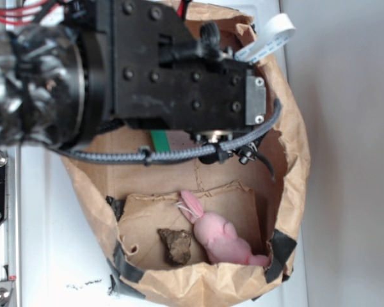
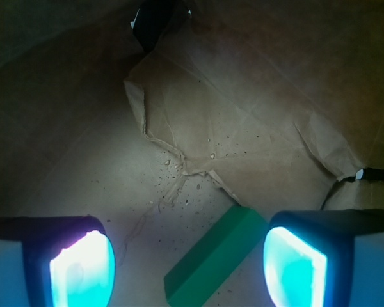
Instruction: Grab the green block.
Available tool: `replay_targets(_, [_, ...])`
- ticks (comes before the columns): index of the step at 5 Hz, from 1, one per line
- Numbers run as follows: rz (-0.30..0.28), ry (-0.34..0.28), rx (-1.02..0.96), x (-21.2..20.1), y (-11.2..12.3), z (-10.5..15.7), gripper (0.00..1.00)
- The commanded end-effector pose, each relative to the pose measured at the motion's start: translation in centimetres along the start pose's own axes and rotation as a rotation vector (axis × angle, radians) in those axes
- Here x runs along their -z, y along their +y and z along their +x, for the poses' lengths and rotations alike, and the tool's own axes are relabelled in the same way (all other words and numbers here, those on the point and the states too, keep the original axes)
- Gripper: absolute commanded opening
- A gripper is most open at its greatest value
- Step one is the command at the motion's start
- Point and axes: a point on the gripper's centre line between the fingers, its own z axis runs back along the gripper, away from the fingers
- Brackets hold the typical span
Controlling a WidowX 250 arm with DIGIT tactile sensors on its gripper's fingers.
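Brown paper lines the whole work area: a crumpled paper bag point(image 1: 294, 173) with black tape at its rim sits on a white table point(image 1: 51, 256), and the arm reaches down into it. Gripper point(image 2: 189, 265) hangs low over the bag floor, its two fingers point(image 2: 83, 268) spread wide apart with nothing between the pads. Green block point(image 2: 214, 259) lies flat on the paper, slanted, its upper end just beside the right-hand finger and the rest in the gap between them. From outside, only a sliver of the block shows under the arm. Pink bunny point(image 1: 224, 240) and a dark brown lump point(image 1: 175, 245) rest close together, at the bag's far end. Risk: the block sits off-centre and skewed, so closing now could pinch a corner and make it twist or slip free; fingers might also snag the wrinkled paper.
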Motion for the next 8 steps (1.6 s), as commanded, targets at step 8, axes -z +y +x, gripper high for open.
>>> replay_targets(8, [0.010, 0.141, -0.547, 1.0, -0.5, 1.8, 1.00])
